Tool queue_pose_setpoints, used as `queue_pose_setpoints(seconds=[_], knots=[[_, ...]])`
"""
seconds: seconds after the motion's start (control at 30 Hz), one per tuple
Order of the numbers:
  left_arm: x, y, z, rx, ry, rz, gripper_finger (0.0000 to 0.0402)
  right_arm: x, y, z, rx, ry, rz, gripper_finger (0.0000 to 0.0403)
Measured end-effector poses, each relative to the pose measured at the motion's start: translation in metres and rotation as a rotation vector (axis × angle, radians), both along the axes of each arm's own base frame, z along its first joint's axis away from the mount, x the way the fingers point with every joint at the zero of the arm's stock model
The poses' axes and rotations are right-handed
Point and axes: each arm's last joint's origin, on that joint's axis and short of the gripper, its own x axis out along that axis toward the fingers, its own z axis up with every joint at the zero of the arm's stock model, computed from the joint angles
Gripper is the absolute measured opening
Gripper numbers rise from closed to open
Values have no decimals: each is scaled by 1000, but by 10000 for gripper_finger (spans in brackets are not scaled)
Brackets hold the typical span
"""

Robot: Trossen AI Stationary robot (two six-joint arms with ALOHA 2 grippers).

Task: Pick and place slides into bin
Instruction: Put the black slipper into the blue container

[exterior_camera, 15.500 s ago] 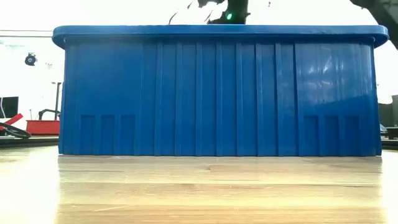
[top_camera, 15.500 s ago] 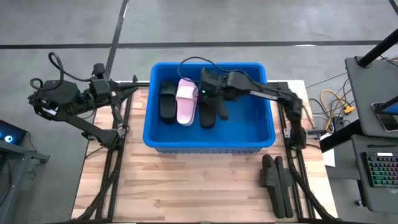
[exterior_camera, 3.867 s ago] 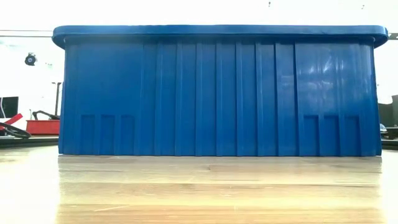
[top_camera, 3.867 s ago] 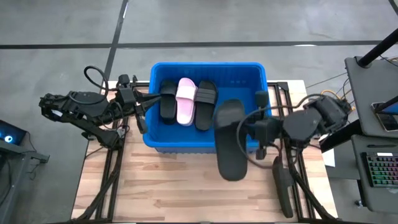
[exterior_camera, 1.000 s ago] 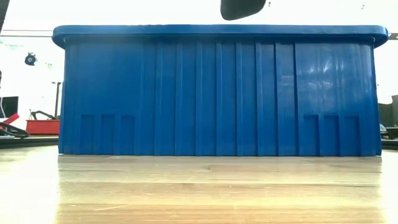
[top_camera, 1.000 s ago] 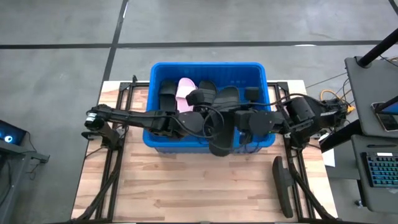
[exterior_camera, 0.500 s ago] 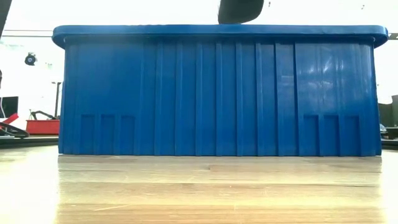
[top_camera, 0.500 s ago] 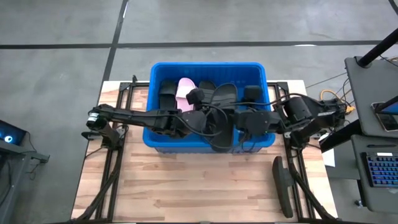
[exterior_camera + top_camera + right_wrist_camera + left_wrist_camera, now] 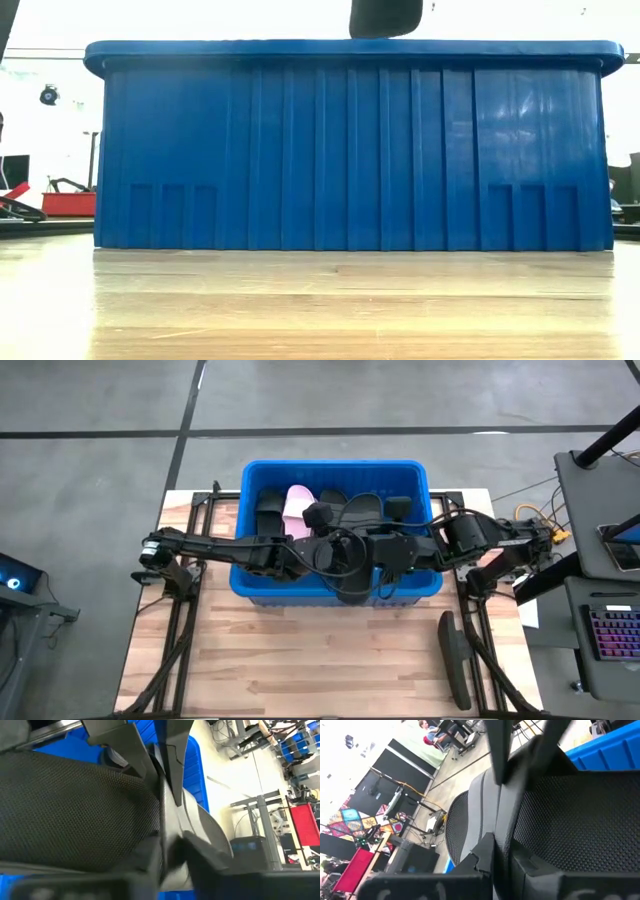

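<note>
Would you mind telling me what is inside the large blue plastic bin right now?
The blue bin holds black slides and one pale pink slide along its far side. Both arms and another black slide cover its near middle, so anything beneath them is hidden.

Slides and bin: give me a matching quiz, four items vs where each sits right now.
Items:
1. pale pink rubber slide
2. lone black rubber slide
3. raised black rubber slide
4. bright blue plastic bin

Places:
A. on the wooden table, right of the bin
B. sticking up above the bin's near rim
C. at the table's far middle
D. lying inside the bin

Pairs: 1-D, 2-A, 3-B, 4-C
</note>
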Motion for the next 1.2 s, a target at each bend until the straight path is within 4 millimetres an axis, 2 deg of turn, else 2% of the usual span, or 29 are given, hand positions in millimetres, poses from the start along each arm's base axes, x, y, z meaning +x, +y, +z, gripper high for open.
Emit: queue_pose_setpoints(seconds=[0.07,0.17,0.27,0.4,0.6,0.73,1.0,1.2], knots=[[0,0,0,-5,-2,-1,2,0,0,0,-7,1,2,28],[-1,0,1,-10,-9,-2,11,0,0,0,-22,1,-6,16],[-4,-1,5,-44,-43,-6,39,0,-2,0,-71,5,-29,12],[-12,-3,8,-85,-51,4,101,-1,-9,0,-112,20,-63,10],[-21,-15,6,-199,-80,6,208,-6,-31,1,-101,43,-145,10],[-37,-24,14,-292,-131,11,253,-5,-46,1,-116,60,-181,9],[-80,-34,32,-462,-194,35,267,-5,-69,2,-125,74,-251,9],[-105,-30,45,-486,-204,34,267,-6,-76,2,-117,68,-285,9]])
